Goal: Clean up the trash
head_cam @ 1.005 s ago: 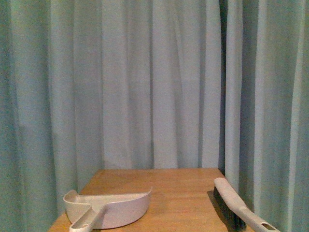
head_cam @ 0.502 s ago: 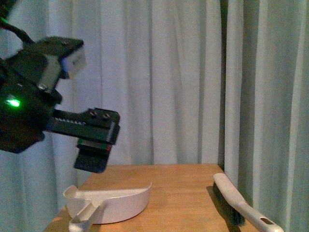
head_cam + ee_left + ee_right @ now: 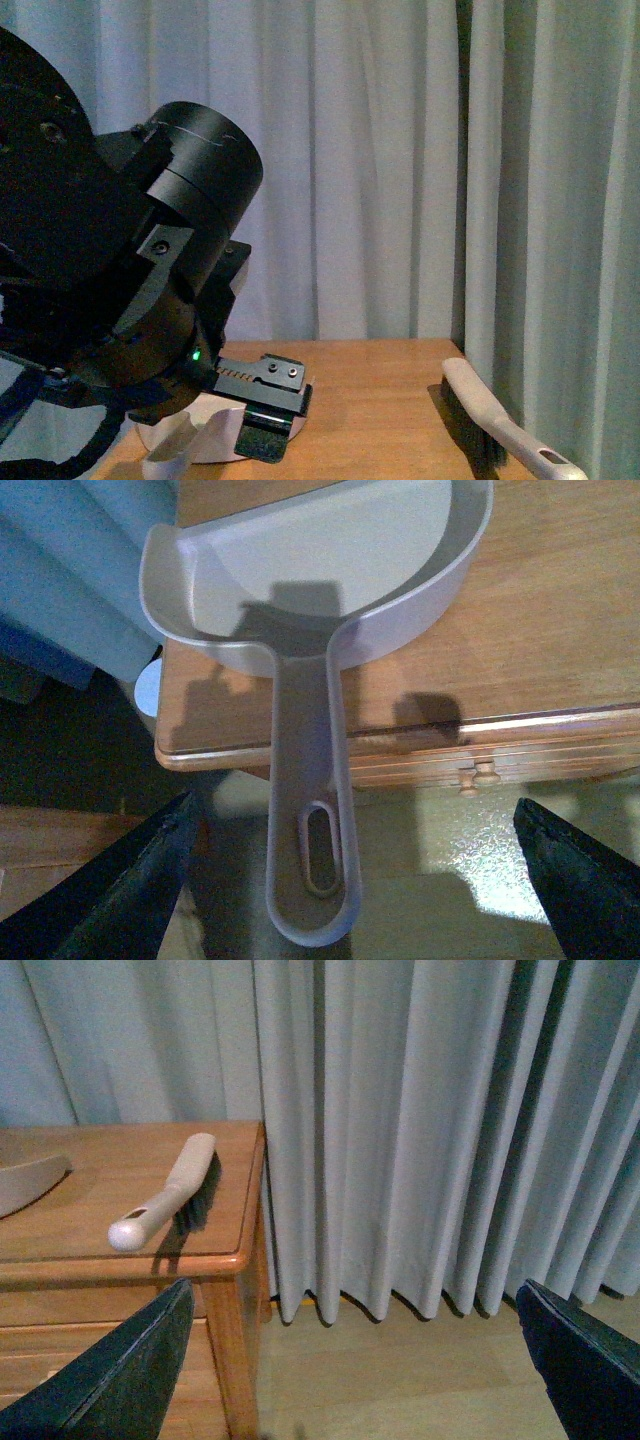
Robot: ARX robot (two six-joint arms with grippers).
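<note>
Left gripper (image 3: 352,815) is spread wide over the handle of the dustpan (image 3: 330,560) at the front view's lower left, right gripper (image 3: 355,1295) is spread and empty, brush (image 3: 480,405) sits lower right, trash shows in no view, so centre the handle between the fingers before closing.

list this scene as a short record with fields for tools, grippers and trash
left tool: beige-pink plastic dustpan on the wooden table, handle jutting past its edge
right tool: beige long-handled brush with dark bristles near the table's right edge
left gripper: open, above the dustpan handle, not gripping it
right gripper: open, empty, off the table
trash: none visible in any view
</note>
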